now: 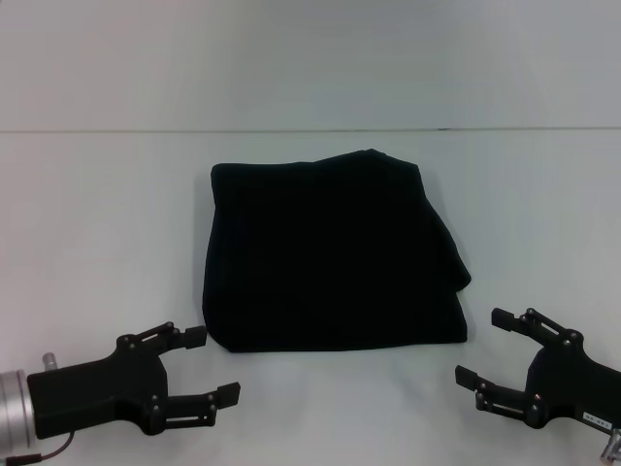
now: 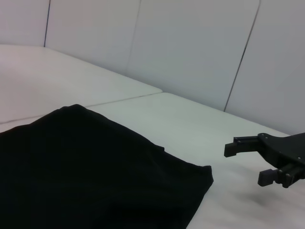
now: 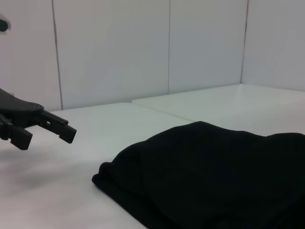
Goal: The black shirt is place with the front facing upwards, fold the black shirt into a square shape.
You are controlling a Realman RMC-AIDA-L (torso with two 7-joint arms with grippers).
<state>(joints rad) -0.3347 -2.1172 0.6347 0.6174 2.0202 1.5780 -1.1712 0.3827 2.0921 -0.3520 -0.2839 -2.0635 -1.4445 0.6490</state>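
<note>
Folded black shirt (image 1: 335,254) lies mid-table (image 1: 97,214), between left pincer (image 1: 202,366) and right pincer (image 1: 487,346)

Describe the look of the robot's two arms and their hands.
Both hands are matte black with two fingers on open linkage frames and flat rectangular tips. The left hand mounts on a silver metal wrist cylinder with a thin reddish cable beneath. The right hand carries a small white label with dark print near its wrist.

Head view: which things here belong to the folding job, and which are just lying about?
Part of the job:
- black shirt, already folded into a rough square, no lettering showing
- left gripper, open, off the shirt's near left corner
- right gripper, open, off its near right corner

Just there:
- white table; nothing else lies on it
</note>
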